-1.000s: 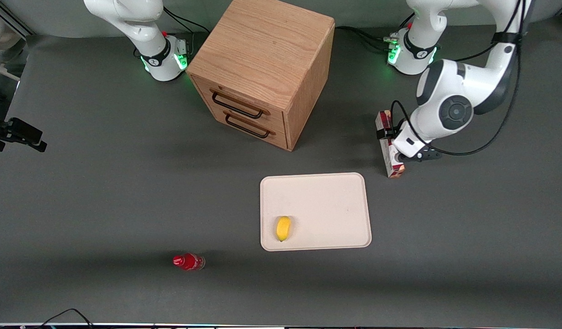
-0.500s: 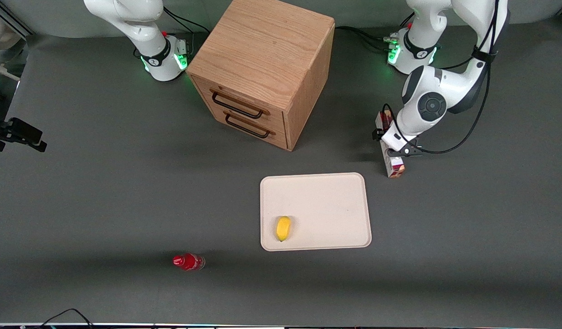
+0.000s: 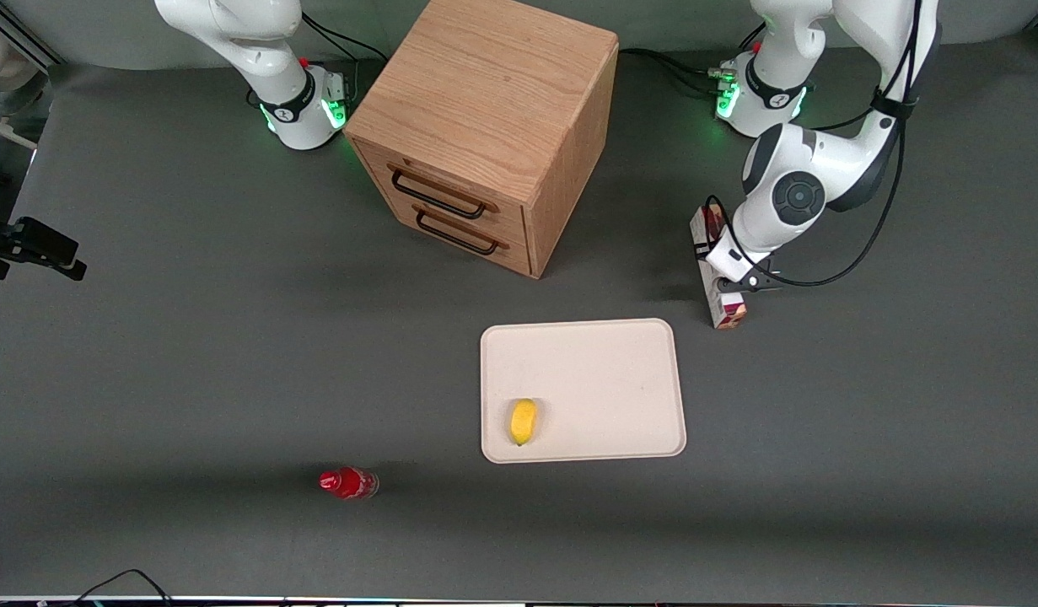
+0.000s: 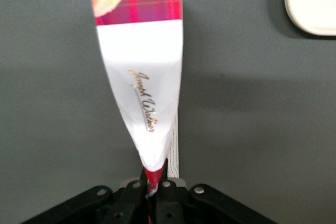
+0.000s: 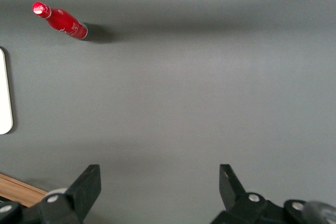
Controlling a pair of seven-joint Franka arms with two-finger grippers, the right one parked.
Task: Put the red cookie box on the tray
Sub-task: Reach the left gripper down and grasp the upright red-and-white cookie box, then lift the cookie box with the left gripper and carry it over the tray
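Front view: tray [image 3: 620, 371] holds lemon [image 3: 524, 421]; gripper [image 3: 721, 271] at red cookie box [image 3: 727, 309].

Robot lab, bench-mounted arms [image 3: 788, 67], grey table [image 3: 190, 354]

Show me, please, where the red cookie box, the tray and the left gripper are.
red cookie box [image 4: 143, 72]: left wrist view, white panel.
tray [image 3: 620, 371]: front view, lemon on surface.
left gripper [image 4: 152, 190]: left wrist view, fingers shut on box.

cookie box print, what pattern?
Red tartan and a white panel on the red cookie box, pinched in the tool; left wrist view.
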